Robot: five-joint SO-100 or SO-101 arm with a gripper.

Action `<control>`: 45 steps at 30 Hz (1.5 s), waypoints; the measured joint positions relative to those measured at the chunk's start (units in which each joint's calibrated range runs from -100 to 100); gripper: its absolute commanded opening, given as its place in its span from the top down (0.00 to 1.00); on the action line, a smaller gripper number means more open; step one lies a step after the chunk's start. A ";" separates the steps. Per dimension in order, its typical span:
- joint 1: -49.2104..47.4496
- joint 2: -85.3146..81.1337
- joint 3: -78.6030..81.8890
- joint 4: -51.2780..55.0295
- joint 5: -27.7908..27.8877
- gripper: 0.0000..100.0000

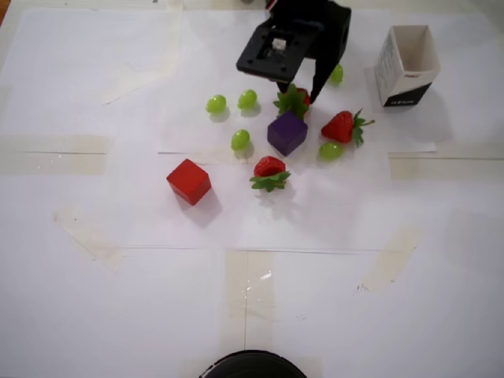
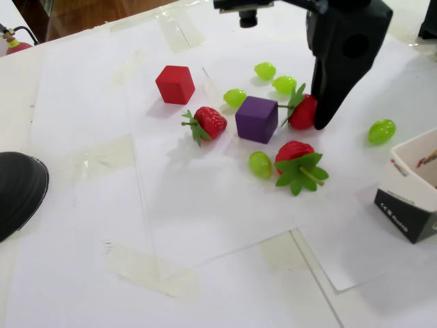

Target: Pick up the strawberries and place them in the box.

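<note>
Gripper [image 2: 311, 116] pointing down — finger touching strawberry [image 2: 302, 112].

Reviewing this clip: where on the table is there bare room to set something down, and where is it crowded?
Bare in the overhead view: the wide paper below the red cube, and the left side beyond the grapes. Crowded: strawberries, purple cube and gripper bunch left of the box.

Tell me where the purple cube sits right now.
In the overhead view the purple cube sits mid-cluster, just below the strawberry at the claw, with a grape to its left and another strawberry to its right.
</note>
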 measured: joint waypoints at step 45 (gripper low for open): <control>0.37 -5.72 -6.24 14.23 3.81 0.83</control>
